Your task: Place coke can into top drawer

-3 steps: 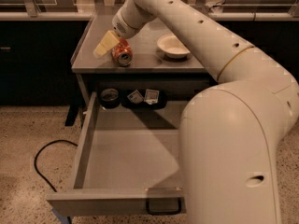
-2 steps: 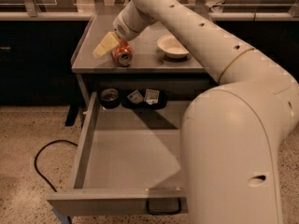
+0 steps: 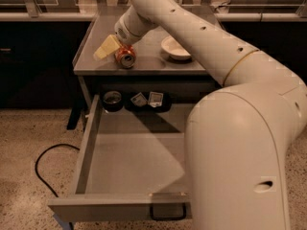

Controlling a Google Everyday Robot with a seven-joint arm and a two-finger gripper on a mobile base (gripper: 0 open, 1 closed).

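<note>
The coke can (image 3: pixel 126 57) lies on its side on the cabinet's flat grey top (image 3: pixel 148 63), near the front left, its silver end facing me. My gripper (image 3: pixel 111 49) is down at the can's left side, touching or nearly touching it, with the white arm reaching in from the right. The top drawer (image 3: pixel 88 145) is pulled wide open below the cabinet top, and its dark wire handle (image 3: pixel 168 212) shows on the front panel at the bottom. The can is outside the drawer.
A white bowl (image 3: pixel 176 48) sits on the cabinet top right of the can. At the drawer's back are a dark round container (image 3: pixel 112 100) and two small packets (image 3: pixel 147 99). A black cable (image 3: pixel 41 169) loops on the speckled floor at left. My arm's large body (image 3: pixel 240 162) covers the drawer's right side.
</note>
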